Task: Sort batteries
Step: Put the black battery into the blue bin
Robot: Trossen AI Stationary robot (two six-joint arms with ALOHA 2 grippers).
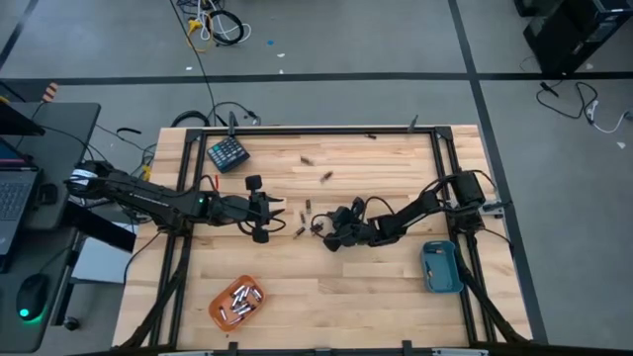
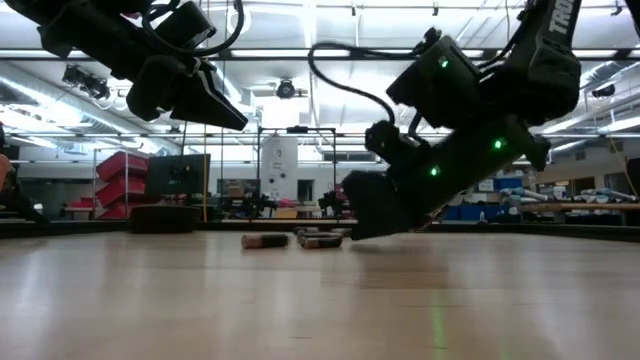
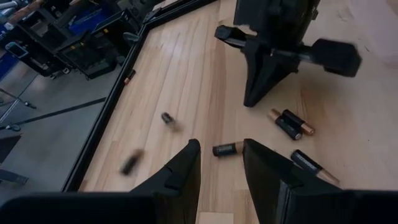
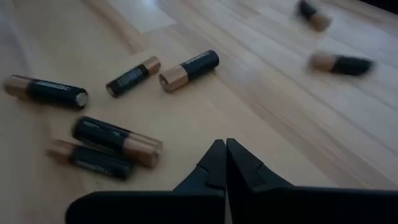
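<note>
Several loose batteries (image 4: 188,70) lie on their sides on the wooden table (image 1: 376,297), some close together (image 1: 300,229) between the two grippers and others farther off (image 1: 325,177). My right gripper (image 4: 225,155) is shut with nothing between its fingers. It slants down with its tips low over the wood, beside the batteries (image 2: 320,240). My left gripper (image 3: 221,158) hangs open above the table (image 2: 235,120), left of the cluster. One battery (image 3: 227,149) lies on the table beyond its fingertips.
An orange tray (image 1: 237,302) with several batteries stands near the front left. A blue tray (image 1: 440,267) stands at the right edge. A dark teal keypad-like block (image 1: 227,153) lies at the far left. A black frame (image 1: 435,148) borders the table.
</note>
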